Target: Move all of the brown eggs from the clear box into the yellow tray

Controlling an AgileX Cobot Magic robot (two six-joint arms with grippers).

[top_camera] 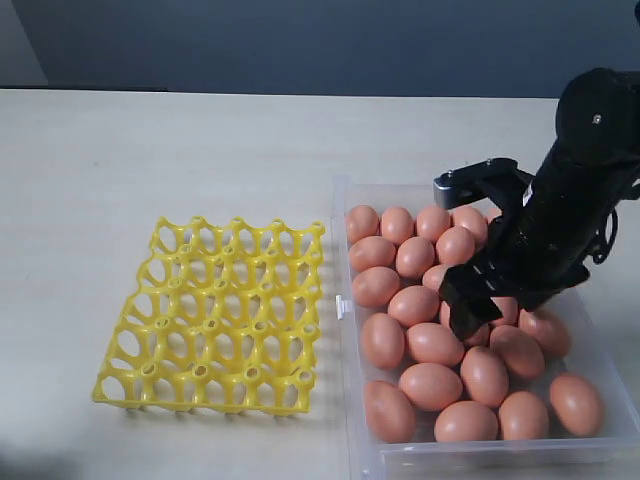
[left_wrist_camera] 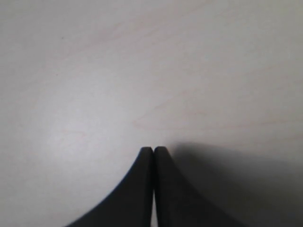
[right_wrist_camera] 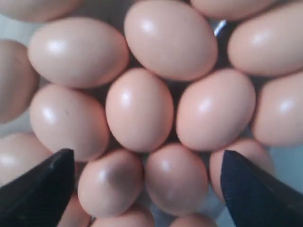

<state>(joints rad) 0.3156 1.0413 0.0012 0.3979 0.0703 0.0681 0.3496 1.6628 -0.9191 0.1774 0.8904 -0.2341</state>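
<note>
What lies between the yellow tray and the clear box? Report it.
In the exterior view, only a narrow strip of bare table separates the yellow tray from the clear box; the box's small latch tab juts into that gap.

Pale table [top_camera: 150, 150] carries yellow tray [top_camera: 215, 318] beside clear box [top_camera: 500, 455].

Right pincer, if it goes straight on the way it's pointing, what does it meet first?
Probably the brown egg centred under the open right pincer, among those packed in the clear box; depth is unclear.
</note>
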